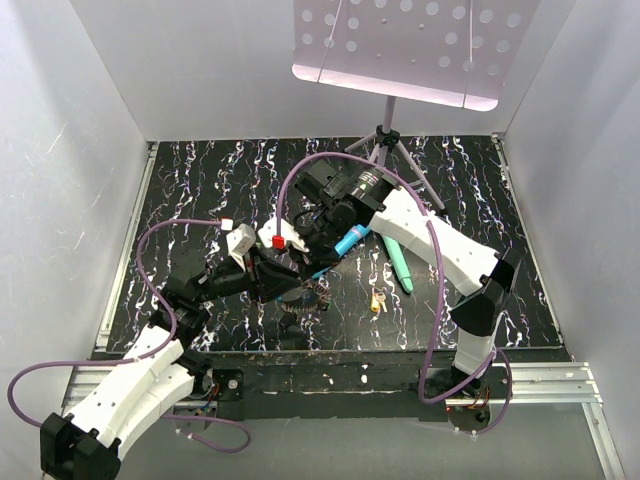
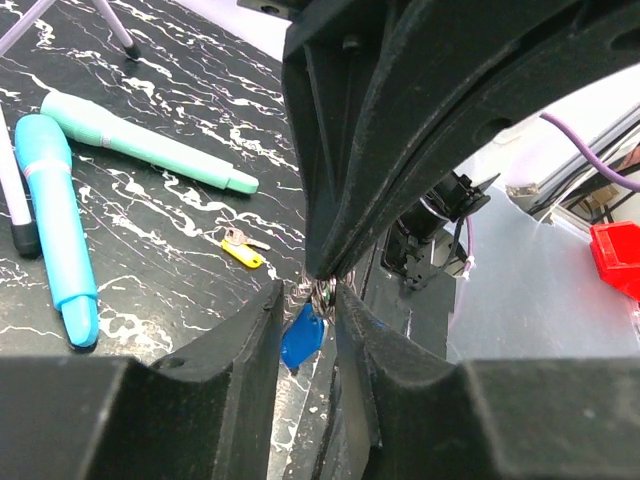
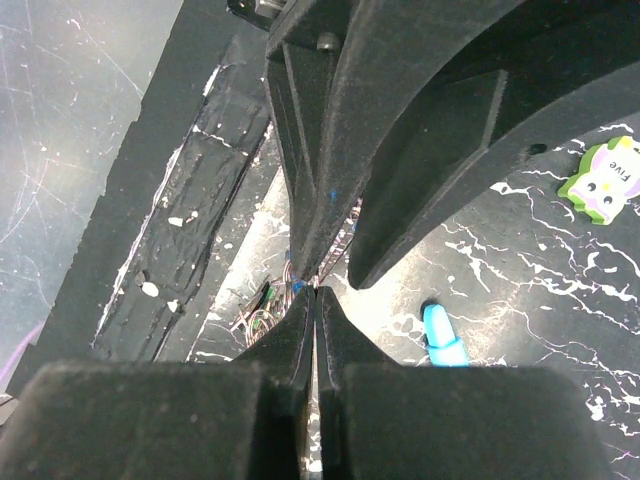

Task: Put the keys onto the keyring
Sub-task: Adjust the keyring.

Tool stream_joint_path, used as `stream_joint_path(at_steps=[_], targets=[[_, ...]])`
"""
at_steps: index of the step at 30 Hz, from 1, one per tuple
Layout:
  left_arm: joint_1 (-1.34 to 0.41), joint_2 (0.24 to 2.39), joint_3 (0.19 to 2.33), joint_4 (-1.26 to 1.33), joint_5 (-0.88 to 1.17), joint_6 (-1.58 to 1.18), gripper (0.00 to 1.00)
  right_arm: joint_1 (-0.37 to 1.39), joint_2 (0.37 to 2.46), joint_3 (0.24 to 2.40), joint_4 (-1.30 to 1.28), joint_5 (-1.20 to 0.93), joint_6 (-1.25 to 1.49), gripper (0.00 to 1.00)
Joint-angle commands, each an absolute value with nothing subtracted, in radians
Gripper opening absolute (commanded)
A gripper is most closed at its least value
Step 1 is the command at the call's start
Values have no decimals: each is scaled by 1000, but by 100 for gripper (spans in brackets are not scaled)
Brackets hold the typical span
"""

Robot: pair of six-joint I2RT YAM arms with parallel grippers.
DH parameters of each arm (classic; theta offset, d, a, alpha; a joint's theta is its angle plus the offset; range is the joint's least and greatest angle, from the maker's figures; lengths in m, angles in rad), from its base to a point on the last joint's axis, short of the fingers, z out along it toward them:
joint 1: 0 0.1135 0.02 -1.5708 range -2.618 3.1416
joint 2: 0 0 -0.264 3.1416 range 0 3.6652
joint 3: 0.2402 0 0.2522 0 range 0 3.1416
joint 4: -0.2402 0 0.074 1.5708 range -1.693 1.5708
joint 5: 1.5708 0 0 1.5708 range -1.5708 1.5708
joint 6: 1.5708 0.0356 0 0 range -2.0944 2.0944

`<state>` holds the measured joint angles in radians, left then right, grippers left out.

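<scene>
Closest in the left wrist view, the left gripper (image 2: 308, 305) has its jaws narrowly parted around what looks like a small metal key with a blue plastic head (image 2: 302, 340) and a knot of grey chain-like metal, the keyring (image 2: 320, 293) (whether the pads press on either, I cannot tell). Just above, the right gripper (image 2: 318, 272) comes down onto that same knot with its jaws pressed together; whether a thin strand is nipped between them is hidden.

The step in hand looks like threading the blue key onto the ring, held between the two arms over the black, white-veined worktop (image 2: 180, 230). The next move likely calls for one side to hold the ring steady while the other feeds the key's hole along it, in small, well-aligned motions.

Farther off, a small metal key with a yellow plastic head (image 2: 243, 252) lies loose on the worktop, not yet on the ring. Beyond it lie a long teal plastic stick (image 2: 150, 148) and a bright blue plastic stick (image 2: 55, 215).

The left wrist view best shows the blue key and the ring. The right wrist view mostly hides them behind its own jaws but shows a green cartoon tag (image 3: 600, 180). The top view shows how the two arms converge, though their meeting point is too dark to read clearly.
</scene>
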<state>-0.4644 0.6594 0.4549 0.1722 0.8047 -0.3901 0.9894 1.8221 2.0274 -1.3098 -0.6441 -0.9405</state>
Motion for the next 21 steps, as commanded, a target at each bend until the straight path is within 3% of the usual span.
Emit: stream_joint_path(at_steps=[1, 5, 10, 17, 18, 21], targets=[[-477, 676, 474, 166, 807, -373, 25, 983, 1815, 2077, -1309, -715, -920, 1], [-486, 695, 482, 152, 811, -367, 22, 976, 1821, 2083, -1308, -726, -904, 1], [-488, 707, 494, 143, 828, -356, 0, 974, 1825, 2077, -1316, -744, -899, 1], [-488, 672, 494, 143, 844, -350, 0, 954, 1824, 2062, -1319, -793, -865, 1], [-488, 664, 495, 126, 844, -338, 0, 944, 1824, 2063, -1321, -813, -856, 3], [-488, 637, 506, 69, 844, -310, 0, 901, 1821, 2060, -1331, -897, -842, 24]])
